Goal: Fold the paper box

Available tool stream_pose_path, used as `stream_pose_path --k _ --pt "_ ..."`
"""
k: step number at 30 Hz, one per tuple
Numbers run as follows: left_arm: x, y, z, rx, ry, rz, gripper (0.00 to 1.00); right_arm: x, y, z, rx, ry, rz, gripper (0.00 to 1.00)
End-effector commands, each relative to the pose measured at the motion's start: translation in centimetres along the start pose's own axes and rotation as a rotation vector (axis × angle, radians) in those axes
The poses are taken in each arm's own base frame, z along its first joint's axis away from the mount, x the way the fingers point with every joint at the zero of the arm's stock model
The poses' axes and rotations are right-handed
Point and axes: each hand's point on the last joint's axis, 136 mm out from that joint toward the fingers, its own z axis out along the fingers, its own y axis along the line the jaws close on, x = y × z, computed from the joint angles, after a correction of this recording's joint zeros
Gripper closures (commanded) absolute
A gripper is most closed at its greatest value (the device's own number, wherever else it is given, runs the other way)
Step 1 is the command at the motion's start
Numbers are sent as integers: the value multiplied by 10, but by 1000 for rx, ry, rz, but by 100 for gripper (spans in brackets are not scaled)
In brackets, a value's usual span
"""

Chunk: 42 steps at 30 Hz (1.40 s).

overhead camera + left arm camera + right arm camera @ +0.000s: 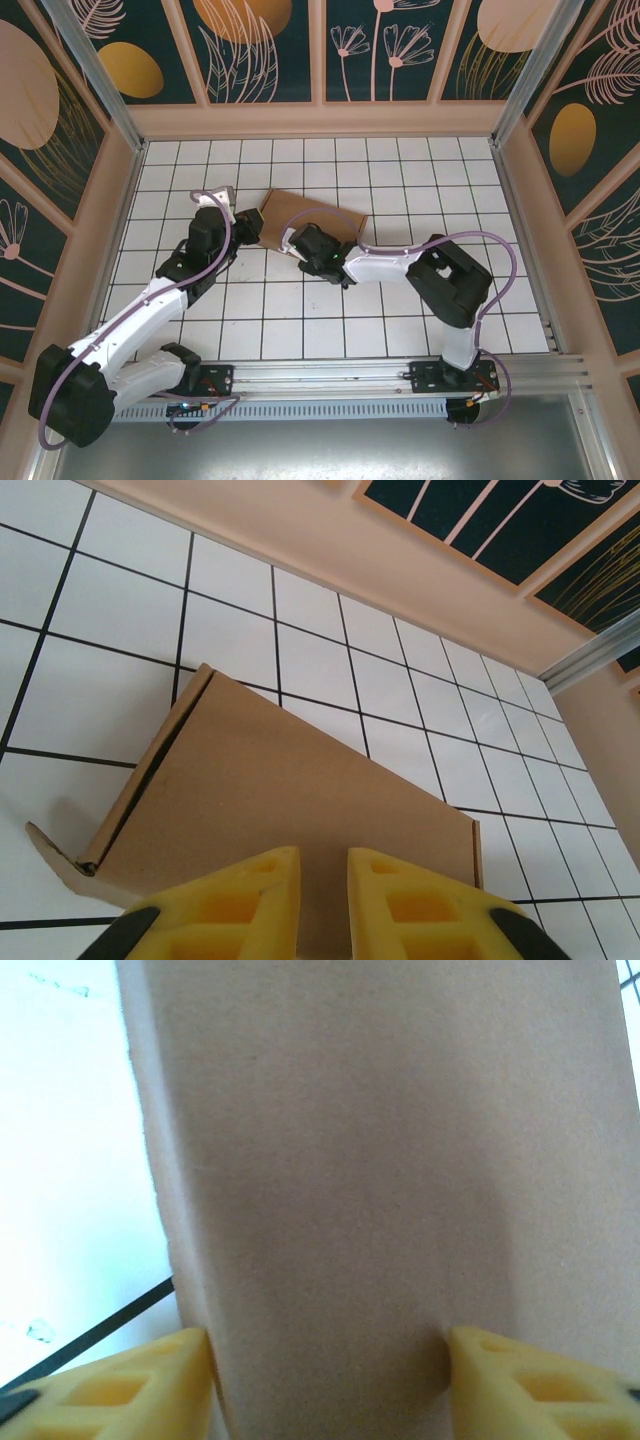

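i see the white tiled table (pixel 300 320) with the brown paper box (pixel 320 215) lying flat and closed at its middle, toward the far side. my right claw (pixel 328 1340) sits at the box's near edge, spread wide with cardboard spanning the gap between its fingers. my left claw (pixel 323 855) is over the box's left end, narrowed to a slim, empty gap.
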Motion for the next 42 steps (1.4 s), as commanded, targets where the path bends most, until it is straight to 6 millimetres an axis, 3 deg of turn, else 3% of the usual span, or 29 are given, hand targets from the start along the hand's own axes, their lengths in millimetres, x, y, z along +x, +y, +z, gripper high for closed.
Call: stream_pose_path --k 1,4,6,10,13,17,21,26,29,32,38,42 --pt "-9 -1 0 7 -42 3 80 19 11 11 -21 65 -2 50" --pt "-6 1 3 -1 -28 0 79 20 13 9 -28 61 4 51" --pt "1 1 8 7 2 -5 79 16 10 1 -36 34 16 46" --pt "18 2 21 6 84 -34 75 -18 -5 -36 -89 -139 136 37" --pt "29 -1 30 19 139 -51 74 -40 -29 -74 -144 -303 271 33" --pt "62 -7 44 42 257 -57 70 -40 -75 -100 -220 -421 527 28" --pt "100 -9 49 59 352 -52 64 -32 -117 -103 -240 -464 725 26" --pt "124 -4 50 80 422 -87 53 -8 -152 -62 -133 -318 854 23" --pt "130 -4 50 85 449 -96 49 6 -159 -45 -107 -256 916 22" --pt "115 0 49 34 400 -61 49 15 -160 -46 -80 -231 989 23" --pt "56 -7 62 -29 285 34 44 38 -145 -55 -91 -184 1118 23" --pt "29 9 81 -87 270 -12 44 60 -147 -53 -60 -143 1124 23"
